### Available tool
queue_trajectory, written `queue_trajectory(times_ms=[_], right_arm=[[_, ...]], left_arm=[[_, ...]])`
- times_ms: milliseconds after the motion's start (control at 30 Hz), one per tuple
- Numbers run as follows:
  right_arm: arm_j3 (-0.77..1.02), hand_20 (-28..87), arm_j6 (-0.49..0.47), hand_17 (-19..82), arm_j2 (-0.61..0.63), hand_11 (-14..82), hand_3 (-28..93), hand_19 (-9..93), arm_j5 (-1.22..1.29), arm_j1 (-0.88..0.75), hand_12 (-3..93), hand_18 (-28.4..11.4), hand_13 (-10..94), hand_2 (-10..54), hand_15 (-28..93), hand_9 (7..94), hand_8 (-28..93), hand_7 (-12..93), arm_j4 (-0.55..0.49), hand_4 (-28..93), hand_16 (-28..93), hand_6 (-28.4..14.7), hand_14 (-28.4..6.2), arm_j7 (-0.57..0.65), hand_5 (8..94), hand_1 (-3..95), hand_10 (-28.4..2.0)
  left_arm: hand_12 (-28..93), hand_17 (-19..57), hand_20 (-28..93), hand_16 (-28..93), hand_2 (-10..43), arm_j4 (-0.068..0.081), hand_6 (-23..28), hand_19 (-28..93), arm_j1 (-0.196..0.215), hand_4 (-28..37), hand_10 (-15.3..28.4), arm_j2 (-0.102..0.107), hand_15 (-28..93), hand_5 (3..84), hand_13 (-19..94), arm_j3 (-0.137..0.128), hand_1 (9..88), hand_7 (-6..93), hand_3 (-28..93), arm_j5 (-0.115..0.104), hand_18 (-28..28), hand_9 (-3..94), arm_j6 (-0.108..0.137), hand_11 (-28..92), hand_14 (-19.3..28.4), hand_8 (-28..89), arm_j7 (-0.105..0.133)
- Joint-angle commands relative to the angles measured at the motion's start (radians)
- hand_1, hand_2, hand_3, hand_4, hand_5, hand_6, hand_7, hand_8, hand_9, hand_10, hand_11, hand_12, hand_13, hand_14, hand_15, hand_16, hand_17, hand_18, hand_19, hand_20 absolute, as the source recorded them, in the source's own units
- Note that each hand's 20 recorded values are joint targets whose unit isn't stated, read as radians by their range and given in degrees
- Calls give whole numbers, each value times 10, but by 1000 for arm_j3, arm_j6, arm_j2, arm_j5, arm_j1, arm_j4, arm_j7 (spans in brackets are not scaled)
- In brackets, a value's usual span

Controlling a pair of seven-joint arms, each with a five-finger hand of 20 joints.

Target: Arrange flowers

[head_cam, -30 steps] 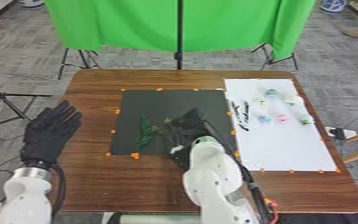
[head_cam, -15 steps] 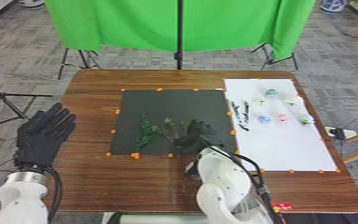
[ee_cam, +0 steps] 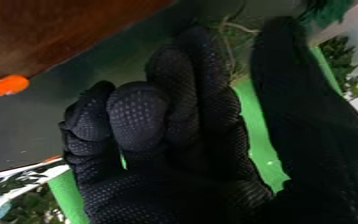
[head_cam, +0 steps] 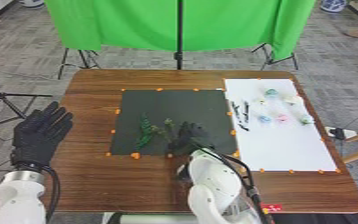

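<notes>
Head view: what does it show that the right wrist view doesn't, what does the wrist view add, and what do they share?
Head view: the left hand, fingers straight, and small pale flowers on a white sheet.
Right wrist view: the dotted pattern on the right hand's glove fingers, seen close up.
Both: the right hand, the brown table, the dark mat and orange markers.

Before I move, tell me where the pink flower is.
In the head view, the pink flower lies on the white sheet at the robot's right, with a blue flower close by on its left.
</notes>
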Motion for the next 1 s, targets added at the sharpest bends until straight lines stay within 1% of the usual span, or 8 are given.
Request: queue_trajectory(times_ms=[33, 67, 133, 267, 533, 667, 867, 1000], right_arm=[[-27, 463, -25, 375, 9, 518, 636, 916, 0, -37, 363, -284, 666, -95, 743, 757, 195, 389, 10, -237, 427, -45, -191, -6, 732, 554, -186], [-29, 463, -24, 375, 9, 518, 638, 916, 3, -37, 364, -284, 667, -95, 742, 759, 196, 390, 7, -235, 427, -45, -191, -8, 733, 554, -184], [-35, 466, -25, 377, 10, 510, 642, 915, 1, -42, 381, -284, 668, -95, 740, 762, 198, 393, 2, -234, 433, -44, -193, -11, 736, 556, -183], [-44, 468, -33, 377, 9, 503, 648, 914, 15, -46, 398, -284, 669, -95, 739, 763, 199, 393, -3, -235, 435, -43, -192, -8, 736, 562, -181], [-43, 468, -33, 375, 15, 483, 653, 910, 20, -43, 424, -284, 667, -95, 737, 761, 195, 388, -3, -234, 434, -46, -193, 12, 730, 561, -183], [-44, 467, -22, 366, 24, 501, 625, 907, 36, -45, 373, -284, 654, -95, 736, 742, 193, 376, -17, -221, 432, -55, -198, 17, 716, 524, -192], [-36, 466, -19, 362, 34, 504, 615, 906, 57, -38, 366, -284, 642, -95, 735, 723, 190, 356, -27, -213, 428, -61, -199, 33, 703, 492, -197], [-24, 465, -5, 358, 42, 507, 630, 907, 77, -32, 362, -284, 640, -95, 736, 716, 181, 347, -40, -212, 423, -65, -201, 38, 696, 467, -200]], left_arm=[[122, -36, 156, -55, 149, 4, 97, 310, 20, -249, 140, -14, 390, 467, 305, -4, 309, 91, 740, -6, 144, 397, -4, 176, 153, -79, -2], [122, -36, 156, -55, 149, 4, 97, 310, 23, -249, 140, -3, 390, 467, 305, -1, 309, 92, 740, -15, 144, 397, 1, 176, 153, -79, 8], [122, -36, 156, -56, 149, 3, 97, 310, 25, -248, 140, -3, 389, 467, 304, -1, 308, 92, 741, -16, 144, 397, 2, 177, 153, -79, 9], [122, -36, 155, -55, 149, 4, 97, 311, 22, -248, 139, -9, 391, 467, 305, -1, 308, 91, 741, -10, 144, 397, -3, 176, 153, -79, 1], [121, -36, 155, -55, 148, 7, 97, 310, 14, -248, 139, -11, 390, 467, 305, -2, 307, 92, 742, -6, 144, 397, 2, 176, 153, -80, -2], [121, -35, 154, -55, 148, 4, 96, 310, 22, -248, 139, -16, 390, 466, 305, -6, 308, 92, 741, -8, 144, 396, -1, 176, 152, -79, -5], [122, -36, 154, -55, 148, 6, 97, 311, 22, -247, 140, -13, 390, 466, 305, -7, 307, 91, 741, -15, 144, 396, 2, 175, 152, -79, 3], [122, -36, 154, -56, 147, 4, 97, 311, 24, -247, 140, -20, 390, 466, 304, -10, 308, 91, 741, -13, 144, 395, 1, 174, 153, -79, 4]])
